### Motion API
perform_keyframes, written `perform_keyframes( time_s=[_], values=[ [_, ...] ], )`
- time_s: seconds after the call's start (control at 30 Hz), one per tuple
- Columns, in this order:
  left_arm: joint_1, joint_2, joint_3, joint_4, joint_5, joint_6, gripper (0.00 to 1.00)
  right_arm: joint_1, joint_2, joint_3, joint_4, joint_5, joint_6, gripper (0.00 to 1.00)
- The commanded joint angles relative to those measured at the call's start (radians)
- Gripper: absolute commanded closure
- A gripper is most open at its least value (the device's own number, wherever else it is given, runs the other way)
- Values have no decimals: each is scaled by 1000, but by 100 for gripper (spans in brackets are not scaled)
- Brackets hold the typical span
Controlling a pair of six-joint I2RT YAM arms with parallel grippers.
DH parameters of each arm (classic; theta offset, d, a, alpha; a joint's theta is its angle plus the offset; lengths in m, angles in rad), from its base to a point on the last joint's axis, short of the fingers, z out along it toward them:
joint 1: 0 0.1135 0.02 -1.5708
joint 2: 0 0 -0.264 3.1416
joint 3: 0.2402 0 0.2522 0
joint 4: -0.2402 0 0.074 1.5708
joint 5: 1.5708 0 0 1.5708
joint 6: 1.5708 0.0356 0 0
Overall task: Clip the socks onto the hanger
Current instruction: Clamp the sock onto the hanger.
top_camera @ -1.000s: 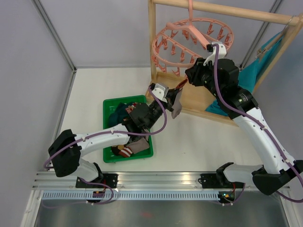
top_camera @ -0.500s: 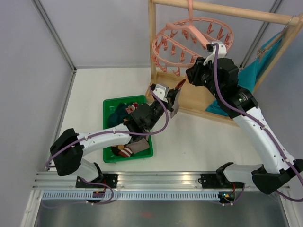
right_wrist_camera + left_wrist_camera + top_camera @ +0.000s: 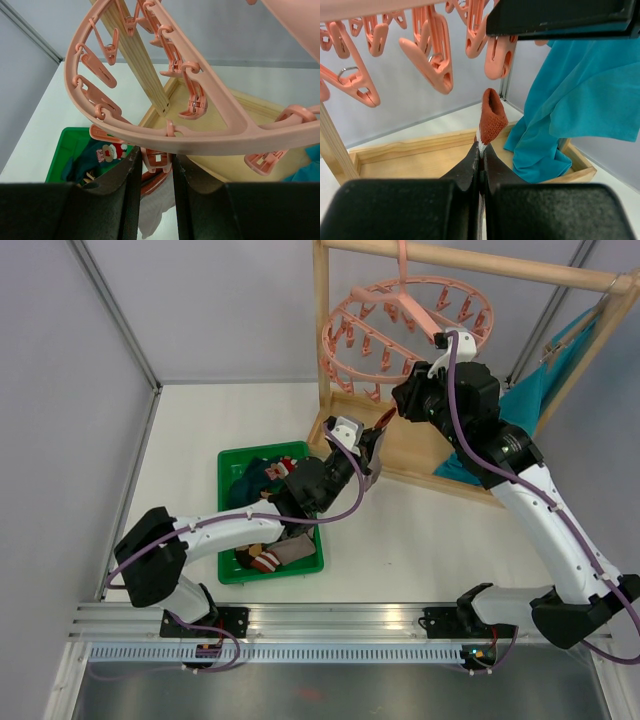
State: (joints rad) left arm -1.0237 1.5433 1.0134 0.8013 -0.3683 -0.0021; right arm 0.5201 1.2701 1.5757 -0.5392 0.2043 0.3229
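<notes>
The pink round hanger (image 3: 405, 325) hangs from the wooden rail, its pegs dangling. My right gripper (image 3: 402, 403) is shut on one peg (image 3: 158, 162) under the ring (image 3: 200, 142). My left gripper (image 3: 367, 445) is shut on a grey sock with a red cuff (image 3: 373, 468) and holds it up just below that peg. In the left wrist view the red cuff (image 3: 491, 117) sticks up from the closed gripper (image 3: 481, 150), under the pegs (image 3: 432, 52). In the right wrist view the same sock (image 3: 161, 207) hangs under the peg. More socks (image 3: 275, 553) lie in the green tray (image 3: 228, 462).
The wooden rail frame (image 3: 325, 340) stands at the back with its base board (image 3: 410, 160) on the table. A large bright teal cloth (image 3: 528, 402) hangs at the right, also in the left wrist view (image 3: 565, 100). A teal motif sock (image 3: 106, 152) lies in the tray.
My left gripper has carried the sock a little right toward the peg held by my right gripper. The right arm has stayed put.
</notes>
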Motion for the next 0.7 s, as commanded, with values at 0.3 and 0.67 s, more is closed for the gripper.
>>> perform_keyframes(
  time_s=[0.3,0.67],
  values=[
    [-4,34,70,101,-34,14,98,12,35,56,-41,83,57,100],
    [-7,40,83,110,-12,13,98,20,54,72,-50,90,65,100]
  ],
)
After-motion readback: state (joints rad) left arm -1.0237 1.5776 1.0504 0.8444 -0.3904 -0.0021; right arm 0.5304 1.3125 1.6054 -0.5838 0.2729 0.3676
